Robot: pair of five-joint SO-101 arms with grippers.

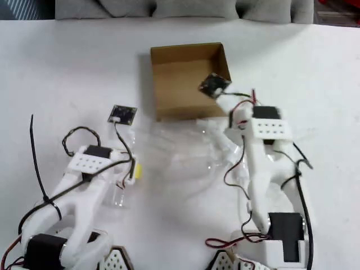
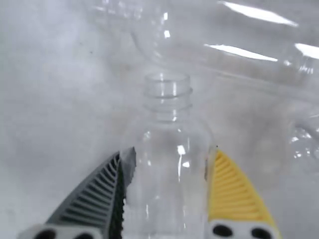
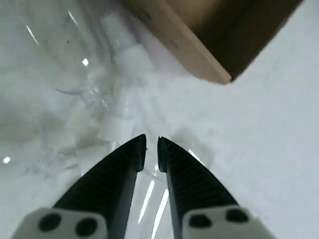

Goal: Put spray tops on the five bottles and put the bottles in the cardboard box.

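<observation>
A clear bottle (image 2: 167,164) with a bare threaded neck and no spray top sits between the grey and yellow fingers (image 2: 234,191) of my left gripper (image 2: 167,199), which is shut on it. In the high view this gripper (image 1: 130,171) is at the left of the table, short of the bottle pile. Several clear bottles (image 1: 185,152) lie heaped in front of the cardboard box (image 1: 185,79). My right gripper (image 3: 152,144) hangs over this heap near the box's corner (image 3: 209,74), its black fingers shut to a thin slit. White spray tops (image 3: 127,57) lie among the bottles below it.
The box stands open at the back centre of the white table (image 1: 67,67). Both arm bases and loose cables (image 1: 39,163) crowd the front edge. More clear bottles (image 2: 224,45) lie just beyond the held one.
</observation>
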